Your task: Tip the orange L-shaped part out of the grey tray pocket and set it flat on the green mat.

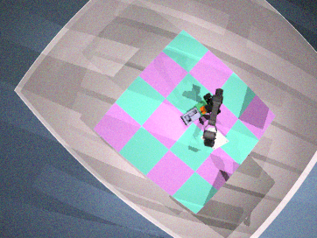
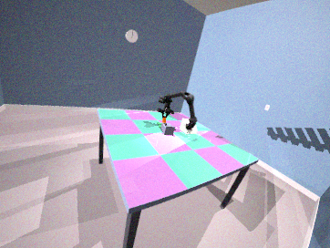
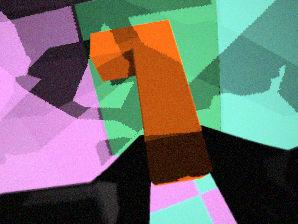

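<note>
The orange L-shaped part (image 1: 202, 110) (image 2: 164, 120) (image 3: 165, 90) is held by its straight end, with its L-shaped end pointing away from the fingers. My gripper (image 3: 171, 137) is shut on it; the fingers press on both sides of that end. The part is over the green mat (image 3: 195, 45) in the wrist view; the mat also shows beside the tray in the top view (image 1: 200, 105). The gap between part and mat is hard to judge. The grey tray (image 1: 191, 115) (image 2: 169, 129) lies beside the mat, its pocket too small to make out.
The arm (image 1: 214, 115) (image 2: 191, 107) rises from a white base plate (image 1: 221, 141) on the checkered table (image 1: 162, 122) (image 2: 146, 178) and reaches over to the mat. The tray stands close to the mat's edge. Dark shadows cross the table around them.
</note>
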Controlling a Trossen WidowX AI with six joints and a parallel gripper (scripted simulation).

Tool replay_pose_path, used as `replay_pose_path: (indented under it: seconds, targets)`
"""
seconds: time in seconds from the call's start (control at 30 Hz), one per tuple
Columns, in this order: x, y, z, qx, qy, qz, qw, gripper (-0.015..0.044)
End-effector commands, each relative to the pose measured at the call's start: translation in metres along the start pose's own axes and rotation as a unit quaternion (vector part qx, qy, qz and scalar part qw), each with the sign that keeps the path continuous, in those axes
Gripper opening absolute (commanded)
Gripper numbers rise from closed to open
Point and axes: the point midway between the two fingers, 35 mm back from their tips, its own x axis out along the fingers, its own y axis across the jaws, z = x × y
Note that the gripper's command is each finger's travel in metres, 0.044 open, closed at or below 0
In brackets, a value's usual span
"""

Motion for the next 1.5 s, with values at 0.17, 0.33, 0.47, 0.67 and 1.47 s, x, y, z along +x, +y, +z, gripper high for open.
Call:
replay_pose_path:
  seconds: [0.17, 0.33, 0.47, 0.67, 1.47]
  targets:
    - [0.001, -0.001, 0.000, 0.002, -0.003, -0.002, 1.000, 0.0000]
    - [0.000, 0.000, 0.000, 0.000, 0.000, 0.000, 1.000, 0.0105]
    - [0.000, 0.000, 0.000, 0.000, 0.000, 0.000, 1.000, 0.0210]
    - [-0.031, -0.003, -0.002, 0.001, 0.000, -0.001, 1.000, 0.0368]
    - [-0.082, -0.001, -0.002, 0.007, -0.003, -0.006, 1.000, 0.0400]
